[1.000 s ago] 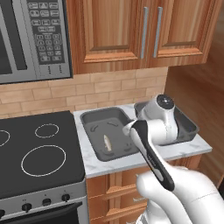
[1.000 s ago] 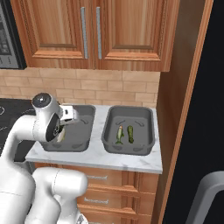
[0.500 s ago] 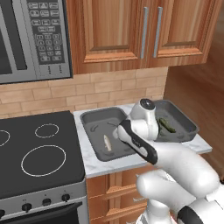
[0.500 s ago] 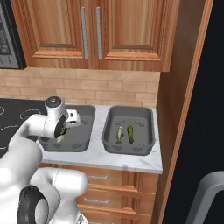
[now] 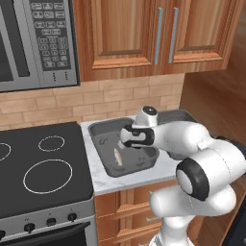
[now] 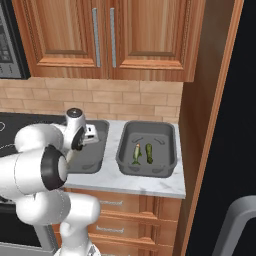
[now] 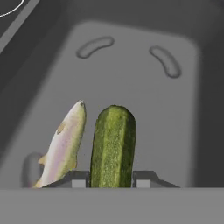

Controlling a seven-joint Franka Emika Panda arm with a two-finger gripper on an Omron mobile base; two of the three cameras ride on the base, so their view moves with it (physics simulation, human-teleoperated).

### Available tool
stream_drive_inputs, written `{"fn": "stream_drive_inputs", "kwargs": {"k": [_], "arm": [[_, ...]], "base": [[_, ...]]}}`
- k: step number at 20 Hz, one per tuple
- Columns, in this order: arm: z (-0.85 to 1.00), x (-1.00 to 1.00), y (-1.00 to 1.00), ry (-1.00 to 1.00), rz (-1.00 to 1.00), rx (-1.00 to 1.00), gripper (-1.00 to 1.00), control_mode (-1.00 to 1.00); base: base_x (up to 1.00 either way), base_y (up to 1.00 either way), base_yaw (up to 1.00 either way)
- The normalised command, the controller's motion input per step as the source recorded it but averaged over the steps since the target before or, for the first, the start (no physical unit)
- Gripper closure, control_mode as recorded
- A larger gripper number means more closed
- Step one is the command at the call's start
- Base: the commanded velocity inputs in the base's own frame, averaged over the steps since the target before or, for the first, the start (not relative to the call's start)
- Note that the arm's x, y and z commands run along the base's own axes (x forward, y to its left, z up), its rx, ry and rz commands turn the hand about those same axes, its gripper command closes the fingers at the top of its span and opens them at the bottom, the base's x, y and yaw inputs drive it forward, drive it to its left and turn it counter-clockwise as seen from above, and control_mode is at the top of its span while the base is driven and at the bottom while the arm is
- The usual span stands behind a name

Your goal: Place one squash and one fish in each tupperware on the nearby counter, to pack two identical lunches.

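Note:
My gripper is shut on a dark green squash, held low inside the left tupperware. A pale silvery fish lies on that tray's floor just beside the squash. From the left base view the gripper reaches down into this tupperware, with the fish near its front. The right tupperware holds a greenish-yellow fish and another squash side by side.
Both trays sit on a narrow marble counter. A black stovetop adjoins it on the left, with a microwave and wooden cabinets above. A tall wooden panel closes the counter's right end.
The arm has come down from over the left tupperware into it. The trays and their contents have not moved.

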Motion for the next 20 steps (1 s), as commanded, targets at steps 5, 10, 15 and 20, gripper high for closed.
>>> {"fn": "stream_drive_inputs", "kwargs": {"k": [5,10,15,20], "arm": [[-0.29,0.7,0.05,0.05,0.02,0.0,1.0,-1.0],[-0.27,0.65,0.27,0.03,0.0,0.0,-1.0,-1.0],[-0.17,0.59,0.27,0.01,0.0,0.0,-1.0,-1.0],[-0.17,0.66,0.2,0.0,0.0,0.0,-1.0,-1.0]], "base": [[0.0,0.0,0.0],[0.0,0.0,0.0],[0.0,0.0,0.0],[0.0,0.0,0.0]]}}
